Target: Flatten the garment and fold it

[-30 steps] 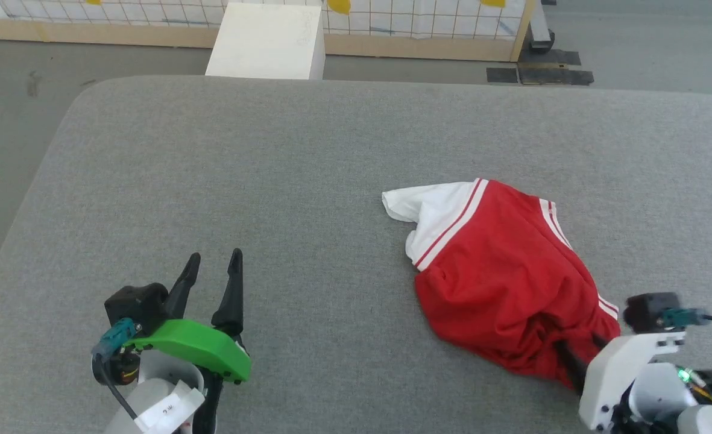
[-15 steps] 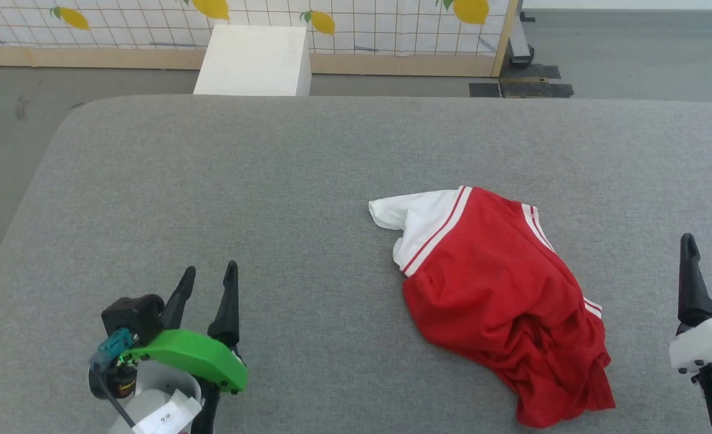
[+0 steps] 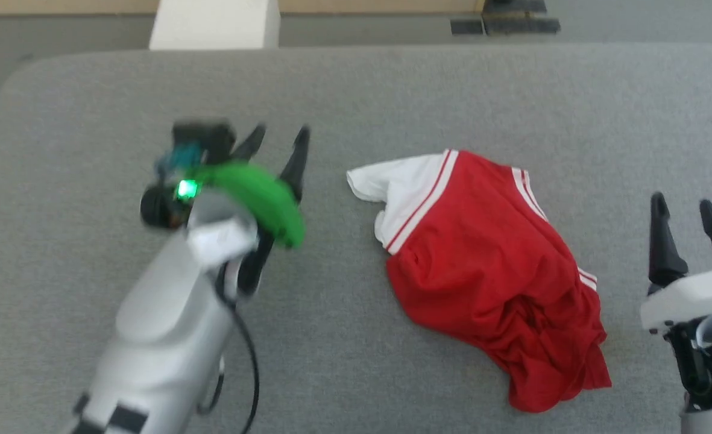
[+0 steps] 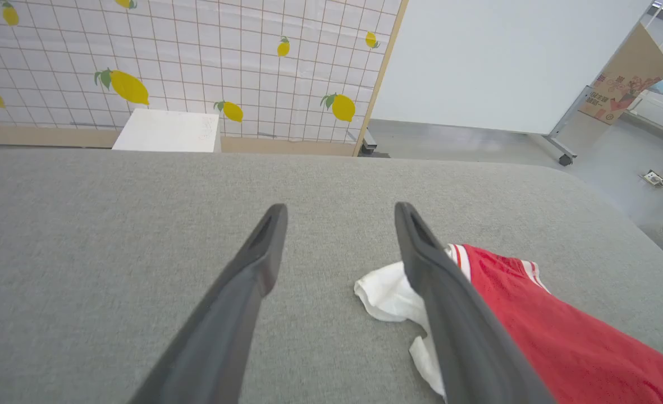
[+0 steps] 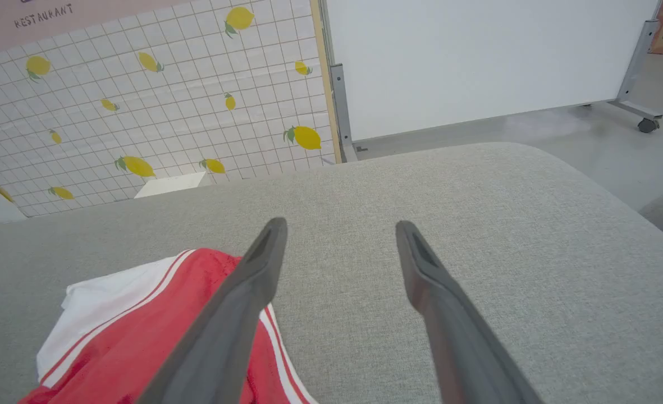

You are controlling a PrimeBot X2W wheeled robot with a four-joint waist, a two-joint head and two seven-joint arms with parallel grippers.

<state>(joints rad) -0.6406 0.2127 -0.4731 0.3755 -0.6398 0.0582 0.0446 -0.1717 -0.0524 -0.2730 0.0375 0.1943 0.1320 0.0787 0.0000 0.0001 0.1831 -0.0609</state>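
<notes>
Left jaws apart, right jaws apart, both empty, crumpled garment between them on grey surface

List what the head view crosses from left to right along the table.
left gripper → garment → right gripper
</notes>
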